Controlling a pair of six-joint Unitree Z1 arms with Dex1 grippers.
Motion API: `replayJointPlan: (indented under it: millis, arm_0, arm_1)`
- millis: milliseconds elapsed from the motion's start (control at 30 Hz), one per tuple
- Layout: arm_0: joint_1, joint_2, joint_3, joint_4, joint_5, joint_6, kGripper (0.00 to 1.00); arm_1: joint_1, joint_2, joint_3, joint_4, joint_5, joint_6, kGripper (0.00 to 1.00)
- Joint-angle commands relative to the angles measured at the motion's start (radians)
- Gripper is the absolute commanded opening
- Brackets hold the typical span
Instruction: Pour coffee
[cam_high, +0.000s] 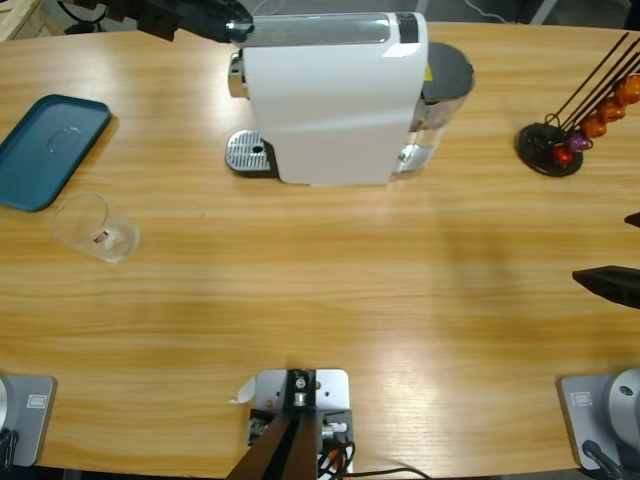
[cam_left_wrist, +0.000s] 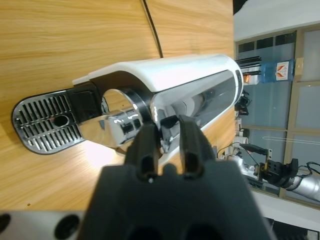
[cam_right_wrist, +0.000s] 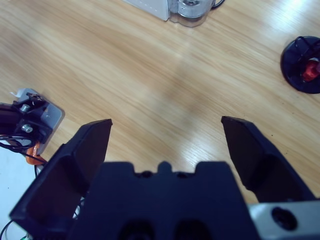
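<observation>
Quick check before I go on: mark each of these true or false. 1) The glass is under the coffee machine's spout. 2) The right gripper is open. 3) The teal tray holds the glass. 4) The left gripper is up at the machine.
1) False: the glass stands on the table, well off from the coffee machine.
2) True: the right gripper has its jaws wide apart.
3) False: the teal tray lies beside it.
4) True: the left gripper is close against the machine's front.

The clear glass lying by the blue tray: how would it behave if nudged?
The glass looks to be lying on its side, so it would probably roll. It seems empty, likely light. Being clear and thin-walled, it may be slippery and breakable.
</observation>
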Motion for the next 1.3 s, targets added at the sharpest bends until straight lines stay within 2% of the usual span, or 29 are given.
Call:
replayJointPlan:
  millis: [33, 300, 567, 900, 1067, 1100, 1167, 1200, 1233, 1300]
  arm_0:
    - [0.001, 0.006, 0.006, -0.009, -0.013, -0.011, 0.000]
    - [0.012, -0.022, 0.010, -0.009, -0.016, -0.010, 0.000]
    - [0.009, -0.024, 0.011, -0.061, -0.117, -0.010, 0.000]
    - [-0.017, -0.041, 0.008, -0.270, -0.205, -0.010, 0.000]
    - [-0.077, -0.016, 0.010, -0.473, -0.287, 0.058, 0.000]
    - [-0.088, -0.017, 0.009, -0.490, -0.292, 0.092, 0.114]
    - [-0.097, -0.026, 0.014, -0.512, -0.289, 0.236, 0.771]
    - [-0.099, -0.034, 0.017, -0.513, -0.284, 0.302, 0.908]
    - [-0.097, -0.043, 0.021, -0.513, -0.282, 0.351, 0.965]
    - [-0.085, -0.068, 0.036, -0.513, -0.281, 0.411, 0.991]
  arm_1:
    - [-0.002, 0.009, 0.032, 0.012, 0.013, 0.012, 0.991]
    - [-0.002, 0.009, 0.032, 0.011, 0.013, 0.012, 0.991]
    - [-0.002, 0.009, 0.033, 0.010, 0.013, 0.012, 0.991]
    - [-0.003, 0.013, 0.031, 0.011, 0.013, 0.012, 0.991]
    - [-0.002, 0.014, 0.031, 0.011, 0.013, 0.012, 0.991]
    - [-0.002, 0.012, 0.031, 0.012, 0.013, 0.012, 0.991]
    - [-0.003, 0.004, 0.030, 0.012, 0.010, 0.012, 0.991]
    - [-0.003, -0.012, 0.030, 0.008, 0.003, 0.012, 0.991]
    - [-0.004, -0.034, 0.029, 0.001, -0.013, 0.011, 0.993]
    - [-0.027, -0.079, 0.022, -0.012, -0.104, -0.002, 1.000]
